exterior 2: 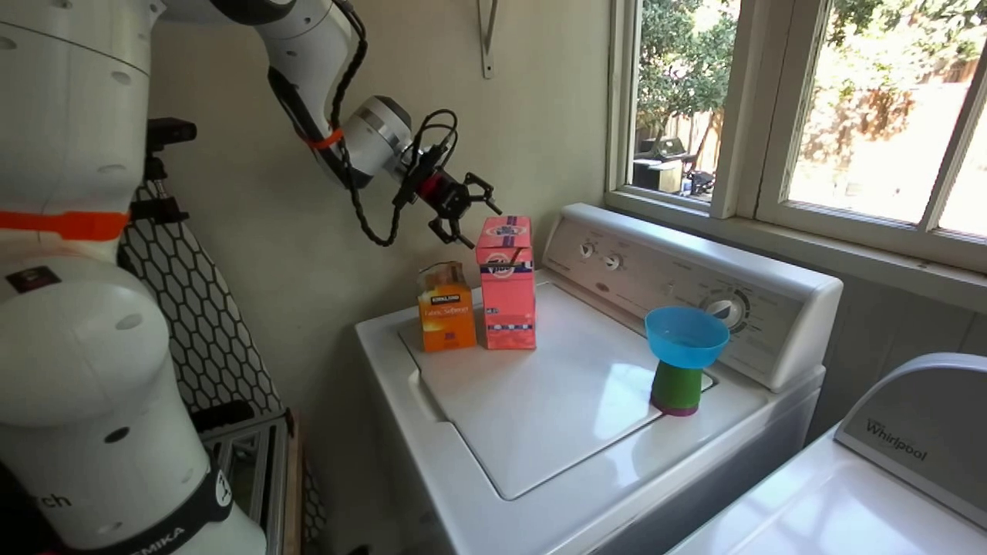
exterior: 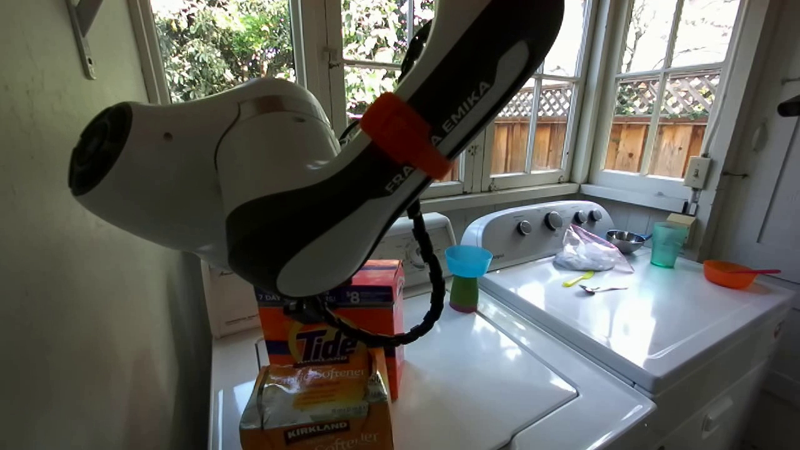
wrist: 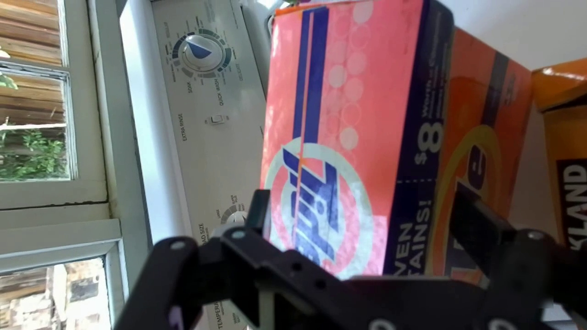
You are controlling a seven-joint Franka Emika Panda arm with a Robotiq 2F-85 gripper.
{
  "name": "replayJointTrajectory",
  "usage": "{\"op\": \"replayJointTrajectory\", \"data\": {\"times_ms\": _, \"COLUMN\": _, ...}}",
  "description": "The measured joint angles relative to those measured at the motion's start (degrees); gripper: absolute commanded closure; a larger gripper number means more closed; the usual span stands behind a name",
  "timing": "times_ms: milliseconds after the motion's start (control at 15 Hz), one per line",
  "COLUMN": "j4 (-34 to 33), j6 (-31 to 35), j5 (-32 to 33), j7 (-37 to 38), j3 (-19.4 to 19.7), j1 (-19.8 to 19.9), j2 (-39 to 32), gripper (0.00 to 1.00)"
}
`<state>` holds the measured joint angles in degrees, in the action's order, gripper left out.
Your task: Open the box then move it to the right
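Hand (exterior 2: 486, 229): fingers (wrist: 260, 211) spread, gripping nothing
Box (exterior 2: 508, 287): on surface (exterior 2: 540, 416), five o'clock from hand in an exterior view
Card (exterior 2: 511, 308): seems stiff, smooth, perhaps heavy
Lid (exterior 2: 505, 237): lift edge; later, grip narrow width

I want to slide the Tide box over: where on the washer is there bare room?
Free: the lid between the Tide box and the green cup, out to the washer's front edge. Crowded: by the wall, where the softener box stands close beside the Tide box, the gripper near its top.
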<state>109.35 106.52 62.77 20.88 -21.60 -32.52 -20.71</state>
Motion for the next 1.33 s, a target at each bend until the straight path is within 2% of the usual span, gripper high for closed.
{"op": "replayJointTrajectory", "data": {"times_ms": 1333, "j4": -2.68, "j6": 0.0, "j5": 0.0, "j7": 0.28, "j3": 1.45, "j1": 0.33, "j2": -1.63, "gripper": 0.0}}
